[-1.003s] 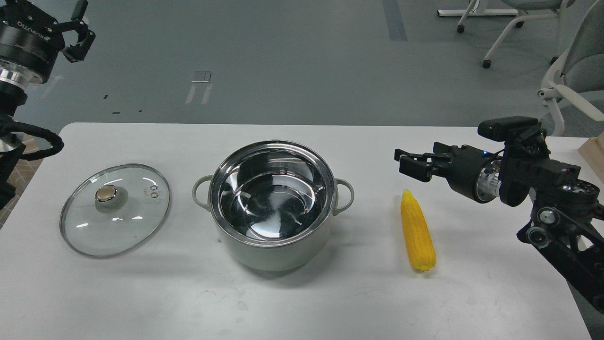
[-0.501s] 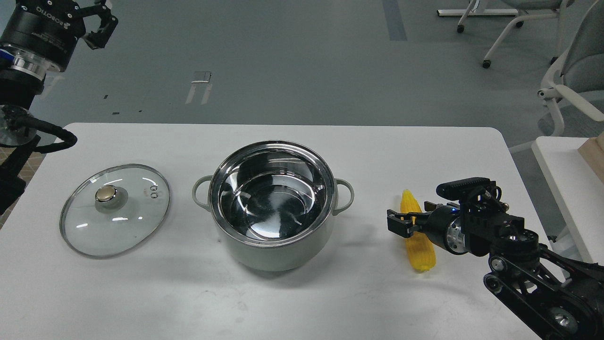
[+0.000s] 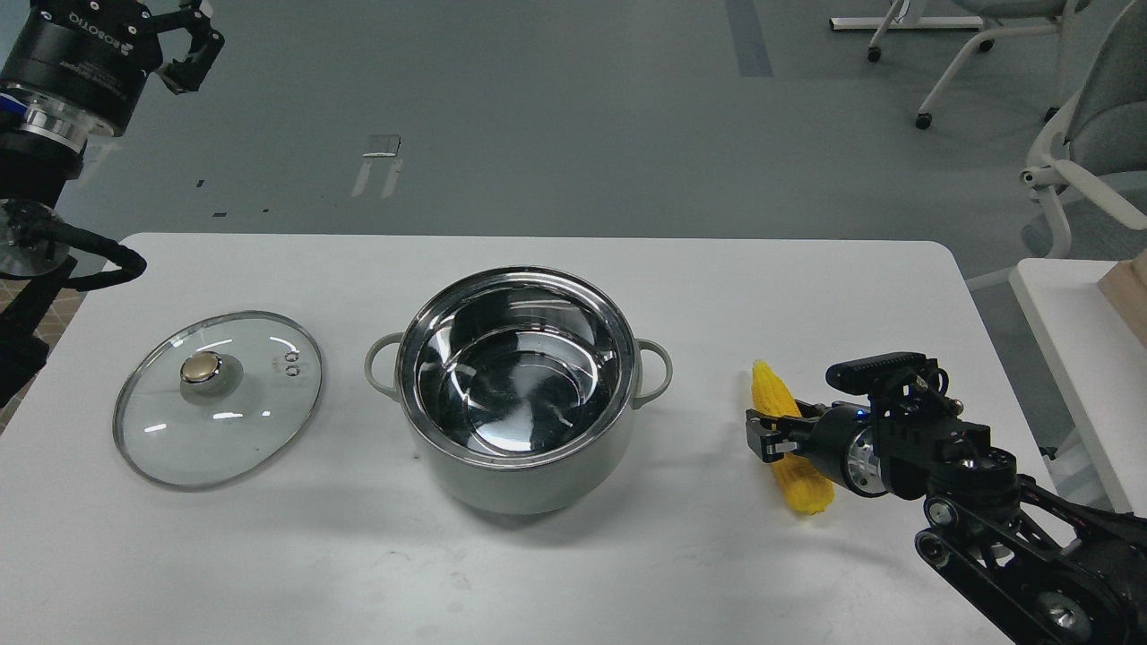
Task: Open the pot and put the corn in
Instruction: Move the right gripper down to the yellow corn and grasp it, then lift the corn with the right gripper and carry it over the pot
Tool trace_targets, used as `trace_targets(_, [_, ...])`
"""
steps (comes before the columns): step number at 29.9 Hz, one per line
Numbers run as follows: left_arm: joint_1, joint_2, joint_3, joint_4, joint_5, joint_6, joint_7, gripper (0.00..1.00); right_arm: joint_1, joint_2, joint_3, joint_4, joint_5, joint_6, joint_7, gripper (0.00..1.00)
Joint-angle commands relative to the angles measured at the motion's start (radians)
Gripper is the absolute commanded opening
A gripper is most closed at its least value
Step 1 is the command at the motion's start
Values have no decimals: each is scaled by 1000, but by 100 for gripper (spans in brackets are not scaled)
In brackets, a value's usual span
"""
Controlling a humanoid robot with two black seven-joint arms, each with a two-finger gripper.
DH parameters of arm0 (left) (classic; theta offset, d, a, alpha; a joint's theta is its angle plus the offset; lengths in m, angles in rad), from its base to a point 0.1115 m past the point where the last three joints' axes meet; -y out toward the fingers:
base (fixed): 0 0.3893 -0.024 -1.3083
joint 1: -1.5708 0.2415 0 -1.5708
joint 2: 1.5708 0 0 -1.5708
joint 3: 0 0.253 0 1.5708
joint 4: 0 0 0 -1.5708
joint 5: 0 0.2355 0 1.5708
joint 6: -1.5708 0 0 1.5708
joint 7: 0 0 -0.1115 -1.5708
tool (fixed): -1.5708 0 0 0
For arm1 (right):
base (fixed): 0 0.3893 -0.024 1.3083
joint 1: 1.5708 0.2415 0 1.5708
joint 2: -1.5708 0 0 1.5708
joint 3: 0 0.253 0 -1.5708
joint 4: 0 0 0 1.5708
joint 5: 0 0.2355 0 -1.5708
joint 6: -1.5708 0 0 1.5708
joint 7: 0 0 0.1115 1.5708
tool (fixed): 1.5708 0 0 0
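Note:
The pot [image 3: 518,470] stands open in the middle of the white table, its steel inside empty. The corn [image 3: 772,391] lies on the table to the right of the pot, tip pointing away from me. My right gripper [image 3: 778,434] comes in low from the right and its fingers are closed across the middle of the cob, which rests on the table. My left gripper [image 3: 190,40] is raised high at the top left, well above the table, open and empty.
The glass lid [image 3: 246,421] with its metal knob lies flat on the table left of the pot. A second white table [image 3: 1071,349] with a wooden block [image 3: 1131,296] stands at the right. Office chairs [image 3: 1089,134] stand on the floor behind.
My right gripper dropped from above the table down onto the corn and closed on it; the cob's tip swung slightly left. My left gripper rose and shifted right, then held still.

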Motion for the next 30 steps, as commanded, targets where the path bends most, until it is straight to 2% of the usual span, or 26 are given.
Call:
trace_targets(1, [2,20,2,0,0,0,-2,98,4,-7,22,11,3,0,1,1])
trace_targets(9, [2,49,2,-8,0,0,-2,98,72,10,239,43,14,0,4,0])
trace_targets(12, [3,50,2,-11,0,0,-2,98,165,65,252,71,66,0,-2,0])
trace_targets(13, [3,49,3,-11,0,0,-2,98,226,116,247,74,84,0,-7,0])
trace_targets(16, [9,49,5,-11,0,0,-2,98,332,273,171,62,90,0,-9,3])
trace_targets(20, [9,52,5,-11,0,0,0,98,400,374,54,24,90,0,-9,6])
trace_targets(22, [9,64,2,-11,0,0,0,98,411,384,-42,-39,84,0,-9,6])
trace_targets(27, [9,86,0,-11,0,0,-3,98,409,384,-141,-113,83,0,-9,6])
trace_targets(30, [9,93,0,-11,0,0,-3,98,406,384,-149,-118,83,0,-9,15])
